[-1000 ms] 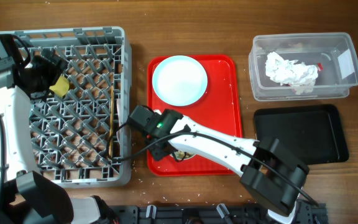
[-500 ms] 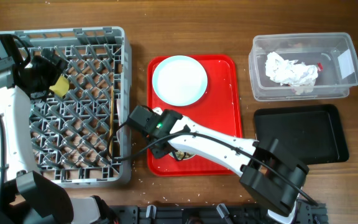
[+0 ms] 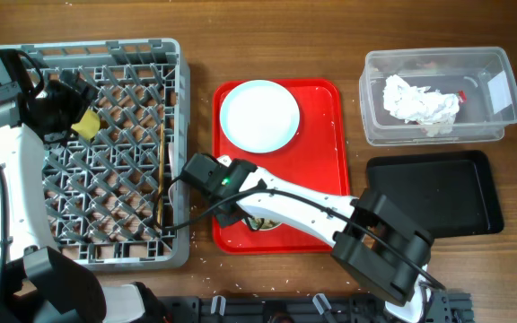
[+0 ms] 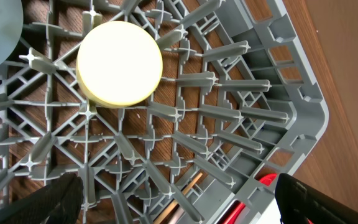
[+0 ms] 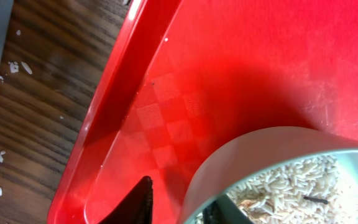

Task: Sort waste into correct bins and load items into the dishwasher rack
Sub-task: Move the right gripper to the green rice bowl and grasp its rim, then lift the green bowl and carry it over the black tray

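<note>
Now straddling rim of pale green bowl (image 5: 272,149) on red tray (image 5: 241,62) with right gripper (image 5: 179,208), fingers (image 5: 143,202) narrowly apart. Spreading left gripper (image 4: 179,204) wide above dishwasher rack (image 4: 284,106), with small yellow cup (image 4: 120,62) lying ahead, untouched.

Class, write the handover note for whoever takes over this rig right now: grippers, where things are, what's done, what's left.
Left gripper: open, over the yellow cup in the rack.
Right gripper: closing, fingers straddling the rim of the pale green bowl of rice scraps on the red tray.
Done: crumpled paper in the clear tub; cup and chopstick in the rack.
Left: scraps to the empty black tray, probably; then rack bowl and pale blue plate. Fork not visible.
</note>
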Controlling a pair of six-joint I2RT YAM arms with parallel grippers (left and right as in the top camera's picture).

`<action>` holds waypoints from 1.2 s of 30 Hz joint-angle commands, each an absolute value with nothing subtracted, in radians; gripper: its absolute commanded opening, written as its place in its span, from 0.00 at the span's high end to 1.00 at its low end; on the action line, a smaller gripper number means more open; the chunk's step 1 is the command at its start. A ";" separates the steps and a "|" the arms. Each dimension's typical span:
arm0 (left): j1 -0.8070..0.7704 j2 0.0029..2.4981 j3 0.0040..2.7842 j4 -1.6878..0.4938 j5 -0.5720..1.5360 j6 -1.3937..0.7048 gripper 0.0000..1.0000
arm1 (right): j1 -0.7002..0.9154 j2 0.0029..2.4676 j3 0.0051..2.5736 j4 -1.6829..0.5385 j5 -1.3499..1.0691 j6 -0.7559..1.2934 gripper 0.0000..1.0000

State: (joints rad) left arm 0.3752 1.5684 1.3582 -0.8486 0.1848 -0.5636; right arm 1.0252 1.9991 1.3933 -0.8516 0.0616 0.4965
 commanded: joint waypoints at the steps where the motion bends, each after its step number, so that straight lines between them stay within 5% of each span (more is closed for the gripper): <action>1: 0.378 1.554 1.355 -0.846 0.190 -0.569 0.00 | 1.031 2.010 1.394 -0.875 0.114 0.537 0.78; 8: 0.378 1.554 1.355 -0.846 0.190 -0.569 0.00 | 1.031 2.010 1.413 -0.910 0.121 0.550 0.96; 24: 0.377 1.554 1.355 -0.846 0.190 -0.569 0.00 | 1.018 2.003 1.508 -1.148 0.305 0.858 0.96; 31: 0.379 1.554 1.355 -0.846 0.190 -0.569 0.00 | 0.773 1.848 1.508 -1.278 0.294 0.967 0.96; 36: 0.379 1.554 1.355 -0.846 0.190 -0.569 0.00 | 0.499 1.683 1.508 -1.303 0.177 0.802 0.96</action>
State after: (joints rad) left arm 0.3752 1.5684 1.3582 -0.8490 0.1848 -0.5636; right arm 0.6098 1.7836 1.4830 -1.2972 0.2546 0.9058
